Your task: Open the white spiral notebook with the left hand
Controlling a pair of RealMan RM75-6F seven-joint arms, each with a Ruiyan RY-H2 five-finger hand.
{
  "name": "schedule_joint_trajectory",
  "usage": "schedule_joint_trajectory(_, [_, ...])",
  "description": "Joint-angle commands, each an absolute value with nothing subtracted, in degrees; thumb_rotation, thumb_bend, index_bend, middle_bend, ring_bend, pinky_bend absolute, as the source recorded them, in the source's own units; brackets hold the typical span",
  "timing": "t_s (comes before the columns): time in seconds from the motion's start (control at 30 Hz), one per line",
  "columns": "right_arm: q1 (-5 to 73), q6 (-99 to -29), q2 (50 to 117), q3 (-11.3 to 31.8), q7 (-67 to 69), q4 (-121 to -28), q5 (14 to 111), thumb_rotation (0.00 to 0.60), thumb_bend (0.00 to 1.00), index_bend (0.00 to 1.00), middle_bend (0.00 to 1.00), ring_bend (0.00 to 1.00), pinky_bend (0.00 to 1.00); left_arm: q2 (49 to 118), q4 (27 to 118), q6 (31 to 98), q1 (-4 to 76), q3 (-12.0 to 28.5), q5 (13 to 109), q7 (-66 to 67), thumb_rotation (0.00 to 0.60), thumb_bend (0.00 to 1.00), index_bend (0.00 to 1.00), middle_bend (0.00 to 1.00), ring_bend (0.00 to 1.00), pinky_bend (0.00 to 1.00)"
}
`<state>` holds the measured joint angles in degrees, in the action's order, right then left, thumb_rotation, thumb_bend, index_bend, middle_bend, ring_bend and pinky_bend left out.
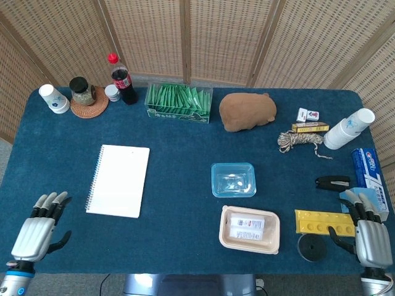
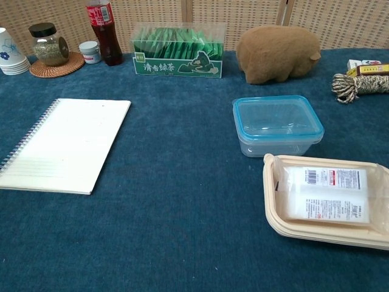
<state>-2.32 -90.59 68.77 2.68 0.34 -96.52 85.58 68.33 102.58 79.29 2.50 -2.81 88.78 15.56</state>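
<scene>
White notebook (image 1: 118, 180) was lying shut and flat on the blue tablecloth (image 1: 185, 142), left of centre, with its spiral binding along the left long edge, so the free edge of the cover was on the right. The left hand (image 1: 38, 230) was spotted at the near-left corner, empty, fingers spread apart, near the notebook's lower-left corner but not touching it. The right hand (image 1: 370, 235) was parked at the near-right corner, also empty with fingers apart, close to a yellow tray (image 1: 321, 221), and wasn't needed.

Risk-wise, honestly, the cover looked thin and flush with the pages. If it got pushed from the spiral side, the whole notebook would probably just be slid across the cloth instead of opened. The free edge had to be reached over the binding, so several pages could easily be caught along with the cover, or the wire coil snagged by a fingertip.
</scene>
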Motion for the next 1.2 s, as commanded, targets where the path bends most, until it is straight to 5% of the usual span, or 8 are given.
schedule_joint_trajectory(0.03, [-2.67, -90.99, 68.58, 2.64, 0.66, -96.34, 85.48, 0.600, 0.31, 0.22, 0.15, 0.04, 0.12, 70.16, 103.31, 75.76, 5.61, -1.51, 88.85, 18.31, 0.600, 0.31, 0.21, 0.09, 0.00, 0.00])
schedule_joint_trajectory(0.6, [-4.62, -92.63, 67.87, 2.74, 2.30, -95.11, 84.30, 0.600, 0.31, 0.22, 0.15, 0.04, 0.12, 82.16, 98.93, 60.32, 17.53, 3.38, 79.31, 28.79, 0.600, 0.31, 0.20, 0.08, 0.00, 0.00])
schedule_joint_trajectory(1.2, [-6.46, -94.69, 66.79, 3.09, 3.64, -94.74, 84.03, 0.600, 0.31, 0.22, 0.15, 0.04, 0.12, 90.05, 94.28, 59.96, 21.66, 3.77, 73.05, 35.75, 0.600, 0.31, 0.20, 0.07, 0.00, 0.00])
